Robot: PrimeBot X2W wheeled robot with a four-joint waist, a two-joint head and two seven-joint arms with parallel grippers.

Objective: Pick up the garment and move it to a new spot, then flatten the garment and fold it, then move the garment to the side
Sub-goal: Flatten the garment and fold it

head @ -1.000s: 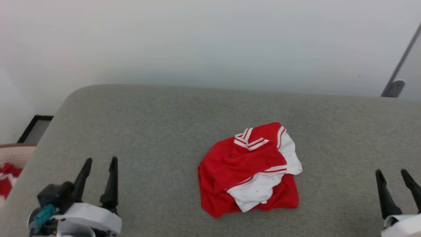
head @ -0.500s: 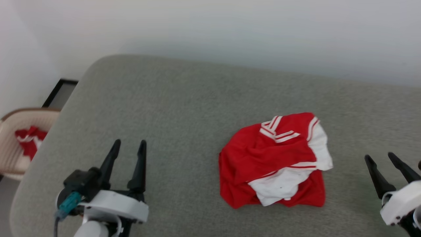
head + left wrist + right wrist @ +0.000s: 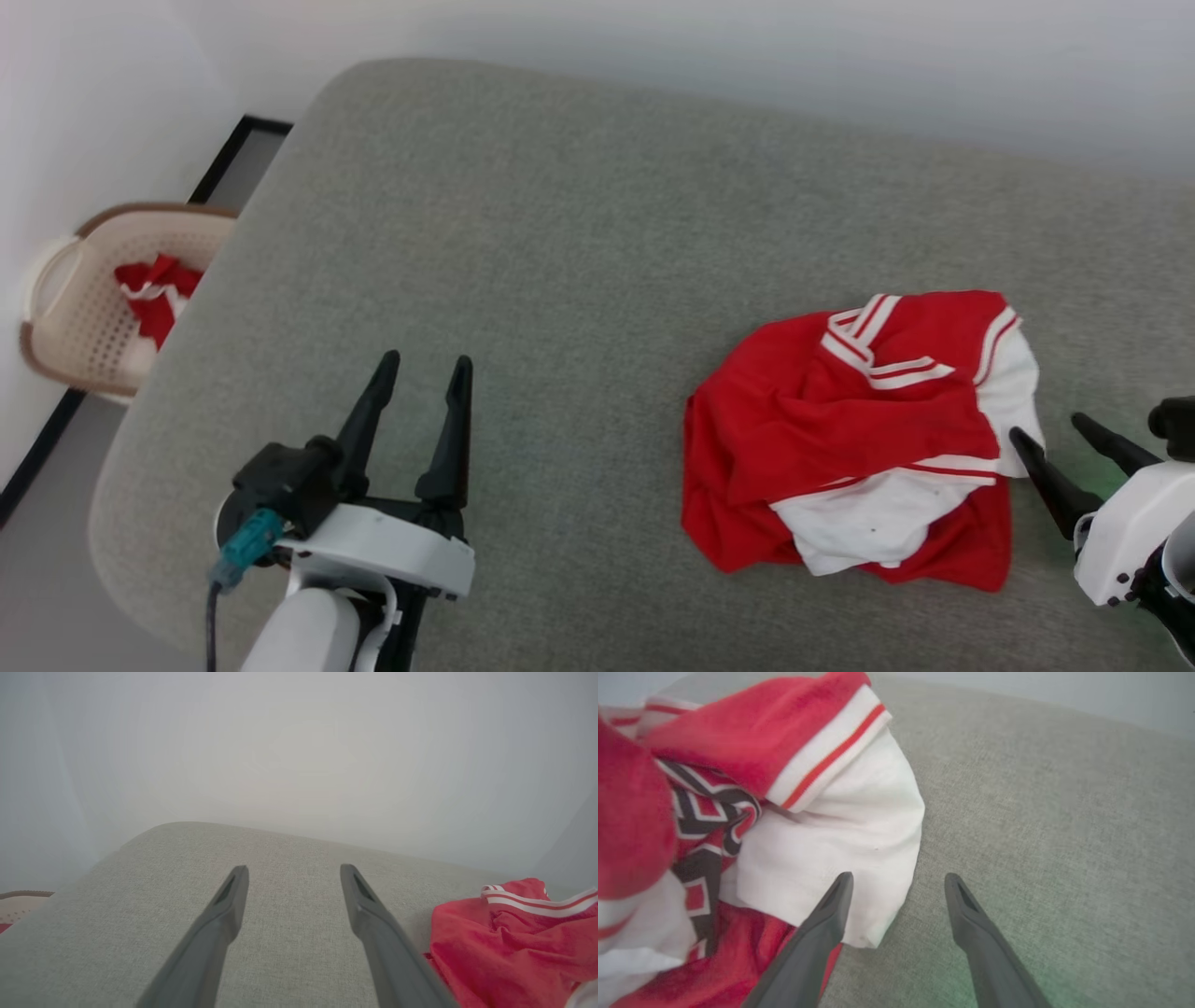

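A crumpled red garment [image 3: 803, 420] with white side panels and thin white stripes lies on the grey cloth-covered table [image 3: 560, 233], in the right half of the head view, a little below mid-height. It is bunched up. A striped trim band sits at its upper edge, and a white panel is folded across its lower part.

The right end effector [image 3: 1047, 426] is at the right edge of the frame, its two dark fingers spread open and pointing up and to the left. The tip of its nearer finger is just beside the garment's white right-hand edge; whether it touches the cloth cannot be told. In the right wrist view this end effector [image 3: 899, 876] is over the table with the garment [image 3: 831, 826] filling the left side. A corner of the white panel lies by the left finger and reaches partly into the gap between the fingers.

The left end effector [image 3: 427, 358] is in the lower left of the head view, also open, over bare table and well apart from the garment. In the left wrist view its fingers [image 3: 294, 868] point across the table toward a pale wall [image 3: 299, 742], with the garment [image 3: 504, 947] at the lower right.

At the far left of the head view, a beige perforated basket [image 3: 75, 327] stands on the floor beside the table and holds a small red-and-white cloth bundle [image 3: 154, 289].
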